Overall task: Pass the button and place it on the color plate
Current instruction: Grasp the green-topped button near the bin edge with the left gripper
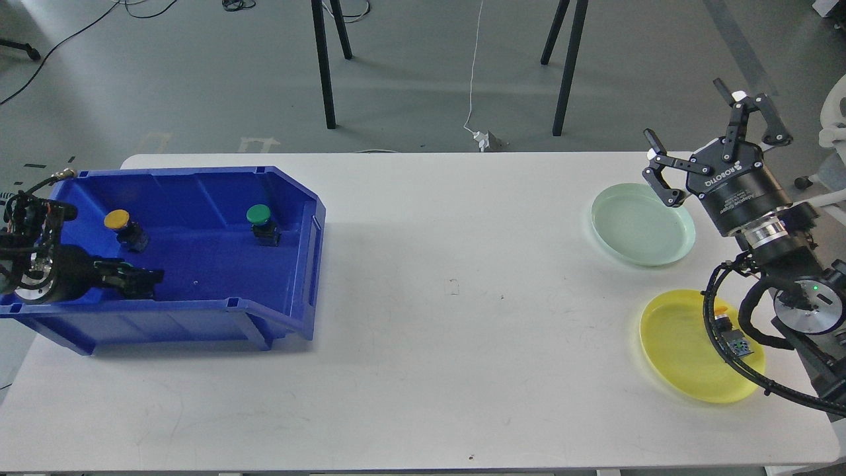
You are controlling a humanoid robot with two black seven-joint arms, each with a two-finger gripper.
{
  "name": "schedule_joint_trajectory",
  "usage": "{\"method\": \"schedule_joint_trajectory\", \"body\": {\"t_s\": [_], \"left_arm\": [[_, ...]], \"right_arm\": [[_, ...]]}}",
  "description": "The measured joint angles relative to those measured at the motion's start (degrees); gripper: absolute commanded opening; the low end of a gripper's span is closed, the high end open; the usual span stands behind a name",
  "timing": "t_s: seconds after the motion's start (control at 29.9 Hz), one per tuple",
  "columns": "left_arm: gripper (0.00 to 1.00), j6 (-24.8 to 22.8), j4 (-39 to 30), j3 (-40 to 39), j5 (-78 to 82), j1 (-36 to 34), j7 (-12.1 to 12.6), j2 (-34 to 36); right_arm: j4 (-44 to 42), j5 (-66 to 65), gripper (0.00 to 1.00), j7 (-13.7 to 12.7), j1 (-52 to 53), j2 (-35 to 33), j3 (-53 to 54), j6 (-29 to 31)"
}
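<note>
A blue bin [301, 218] at the table's left holds a yellow button [119, 219] and a green button [259, 215], both upright on black bases. My left gripper [147, 280] is low inside the bin, in front of and just right of the yellow button and well left of the green one. It is dark and its fingers cannot be told apart. My right gripper [689, 114] is open and empty, raised over the far right edge of the pale green plate [634, 228]. The yellow plate [674, 347] carries a small button [730, 332], partly hidden by my arm's cable.
The white table [456, 297] spans the view between the bin and the two plates. My right arm and its cables [793, 291] lie over the right edge of the yellow plate. Black stand legs [324, 66] stand on the floor behind the table.
</note>
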Motion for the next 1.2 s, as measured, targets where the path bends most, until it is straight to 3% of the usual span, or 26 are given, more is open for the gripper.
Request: {"method": "schedule_joint_trajectory", "body": {"t_s": [0.47, 1.2], "left_arm": [[0.68, -0.14, 0.48, -0.09, -0.23, -0.04, 0.0, -0.16], [0.43, -0.69, 0.67, -0.09, -0.46, 0.0, 0.0, -0.28]], "right_arm": [[2.42, 0.04, 0.98, -0.02, -1.7, -0.17, 2.18, 0.0], [2.69, 0.03, 0.98, -0.03, -2.62, -0.26, 2.46, 0.0]]}}
